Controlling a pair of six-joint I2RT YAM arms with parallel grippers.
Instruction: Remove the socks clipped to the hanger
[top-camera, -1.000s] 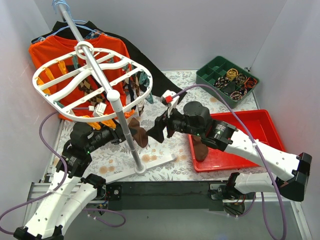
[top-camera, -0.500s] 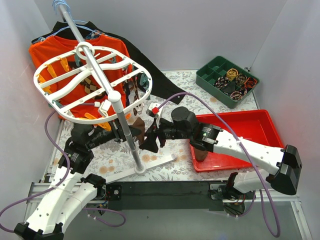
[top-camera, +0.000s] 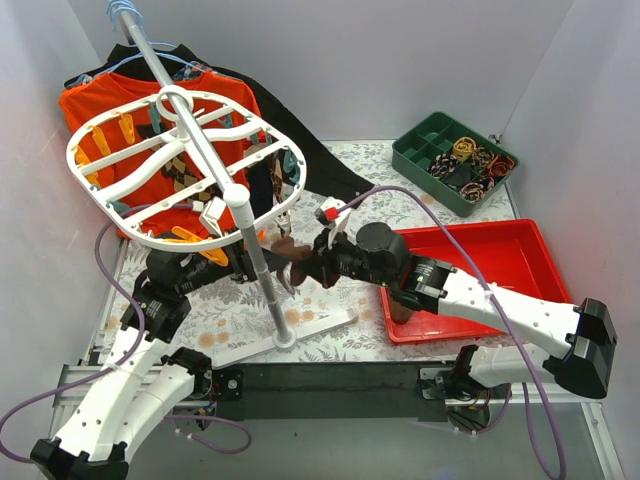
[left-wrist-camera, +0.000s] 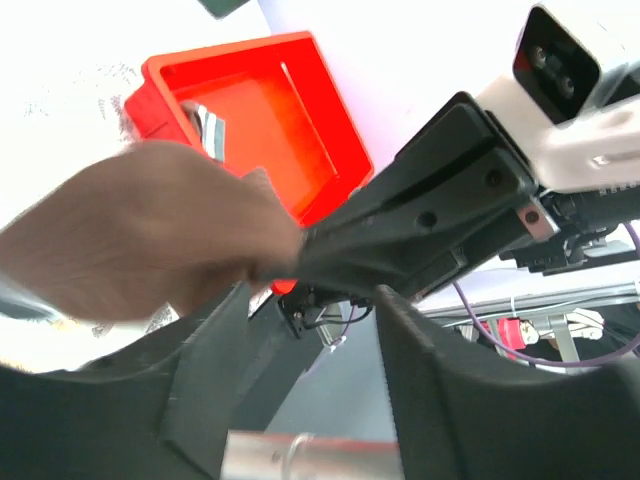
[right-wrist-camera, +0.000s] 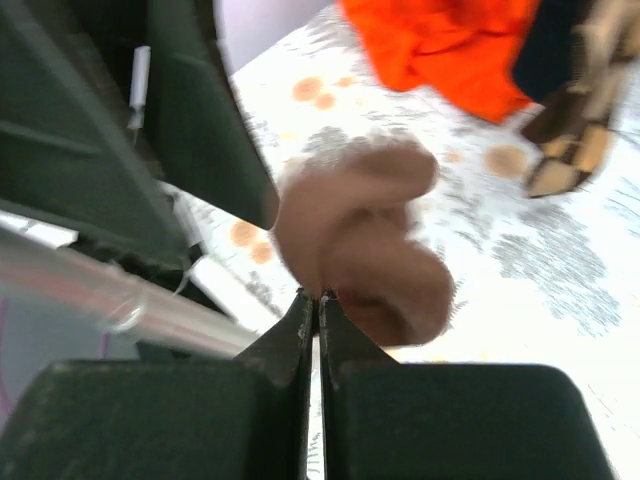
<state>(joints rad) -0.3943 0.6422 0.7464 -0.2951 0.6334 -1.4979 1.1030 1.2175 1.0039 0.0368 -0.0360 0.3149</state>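
Note:
The white oval hanger (top-camera: 185, 165) stands on its pole (top-camera: 262, 280) at the left. Argyle socks (top-camera: 181, 172) and dark socks (top-camera: 277, 182) hang from its clips. A plain brown sock (top-camera: 289, 260) hangs just right of the pole. My right gripper (top-camera: 303, 262) is shut on the brown sock (right-wrist-camera: 365, 250), its tips (right-wrist-camera: 318, 300) pinching the near edge. My left gripper (left-wrist-camera: 310, 390) is open, its fingers (left-wrist-camera: 205, 370) apart just below the sock (left-wrist-camera: 140, 240), with the pole (left-wrist-camera: 300, 455) close under them. An argyle sock (right-wrist-camera: 572, 130) hangs beyond.
The orange shirt (top-camera: 100, 110) and a black garment (top-camera: 300, 150) hang behind the hanger. A red tray (top-camera: 500, 250) at the right holds a brown sock (top-camera: 398, 300). A green divided bin (top-camera: 455, 160) stands at the back right. The hanger's base (top-camera: 290, 330) lies near the front edge.
My left gripper has opened and let go of the brown sock. My right gripper has moved in from the right and shut on it. The hanger has swung slightly.

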